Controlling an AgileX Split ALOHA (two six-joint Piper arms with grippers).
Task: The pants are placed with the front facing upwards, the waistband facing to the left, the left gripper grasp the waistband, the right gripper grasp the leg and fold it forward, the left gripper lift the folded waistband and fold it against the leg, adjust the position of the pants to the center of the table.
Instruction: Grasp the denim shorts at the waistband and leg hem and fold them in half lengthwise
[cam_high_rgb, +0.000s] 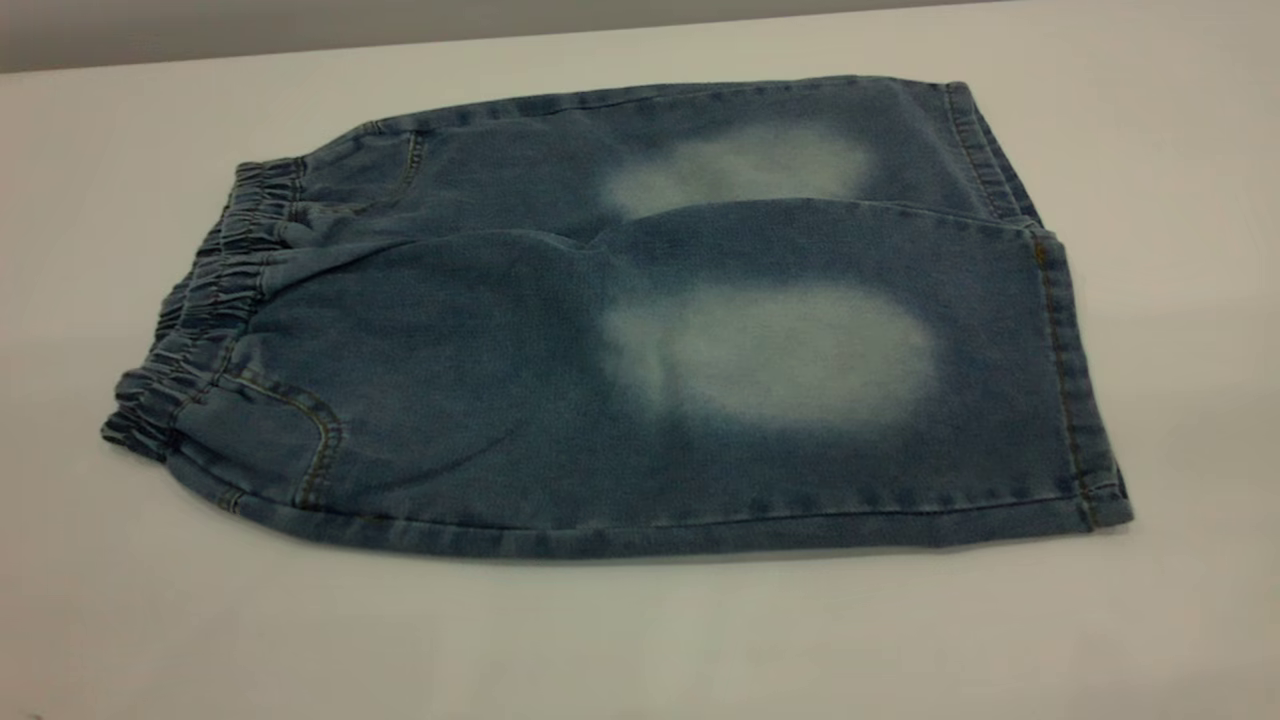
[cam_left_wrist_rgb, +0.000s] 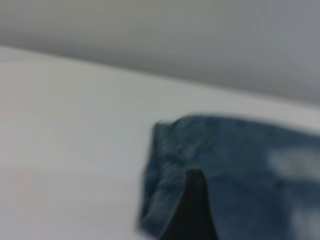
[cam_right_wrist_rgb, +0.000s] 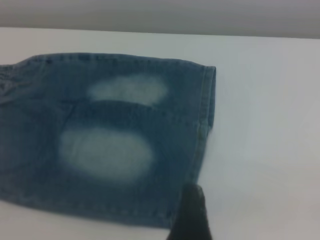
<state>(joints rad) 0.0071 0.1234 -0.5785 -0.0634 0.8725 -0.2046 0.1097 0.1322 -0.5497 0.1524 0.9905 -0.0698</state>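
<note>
Lying flat on the table (cam_high_rgb: 150, 620) — pants (cam_high_rgb: 620, 330), no readable writing — end effector states: cannot tell.

Pants (cam_high_rgb: 560, 380): short blue denim, flat on the table (cam_high_rgb: 640, 640), front up, unfolded. Two pale faded ovals across the legs. Ruffled waistband (cam_high_rgb: 200, 310) at left; leg hems right.

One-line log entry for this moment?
pants flat, unfolded | waistband left | left gripper high above table | right gripper high above table | no grasp

Pants (cam_high_rgb: 640, 330) flat on table (cam_high_rgb: 150, 600) (front up); waistband (cam_high_rgb: 200, 310) left, leg hems right.
</note>
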